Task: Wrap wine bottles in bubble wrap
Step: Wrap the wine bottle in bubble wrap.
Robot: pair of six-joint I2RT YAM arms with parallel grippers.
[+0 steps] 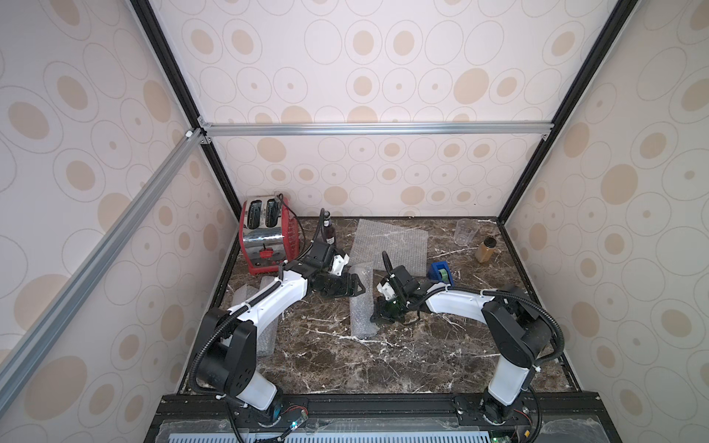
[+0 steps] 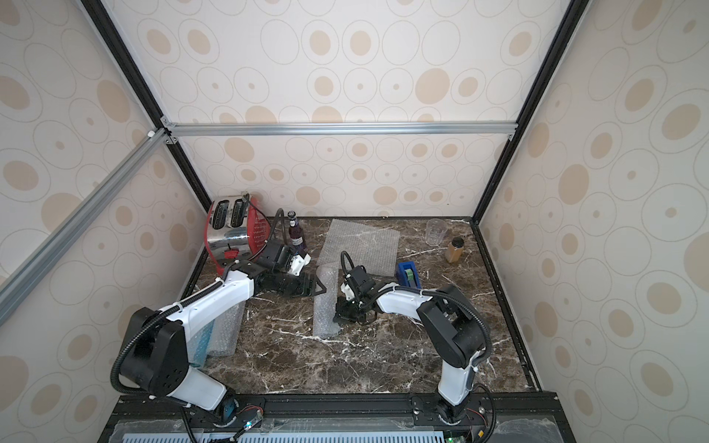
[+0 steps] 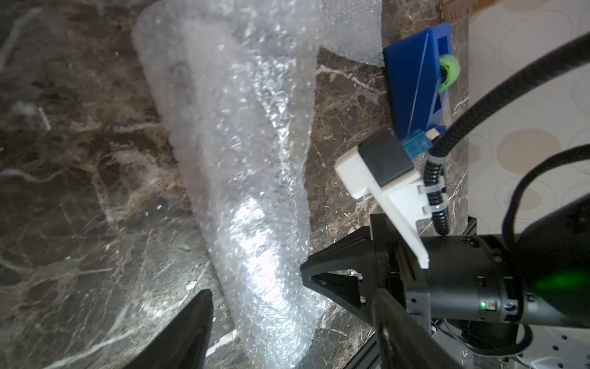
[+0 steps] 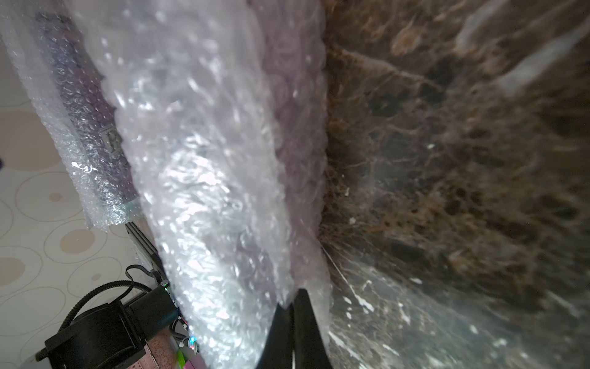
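A rolled tube of bubble wrap [image 1: 361, 307] lies in the middle of the marble table; a purple tint [image 4: 297, 127] shows through it. My right gripper [image 4: 293, 306] is shut on the tube's edge at its near half. My left gripper [image 3: 293, 335] is open, its fingers [image 3: 191, 332] either side of the tube [image 3: 242, 191] without touching it. One bare wine bottle [image 1: 329, 232] with purple liquid stands at the back beside the toaster. A flat sheet of bubble wrap [image 1: 391, 239] lies behind the tube. Wrapped bundles [image 2: 224, 330] lie under my left arm.
A red toaster [image 1: 266, 237] stands in the back left corner. A blue tape dispenser [image 1: 441, 272] sits right of the flat sheet. A clear cup [image 1: 465, 232] and an amber jar [image 1: 485, 249] stand at the back right.
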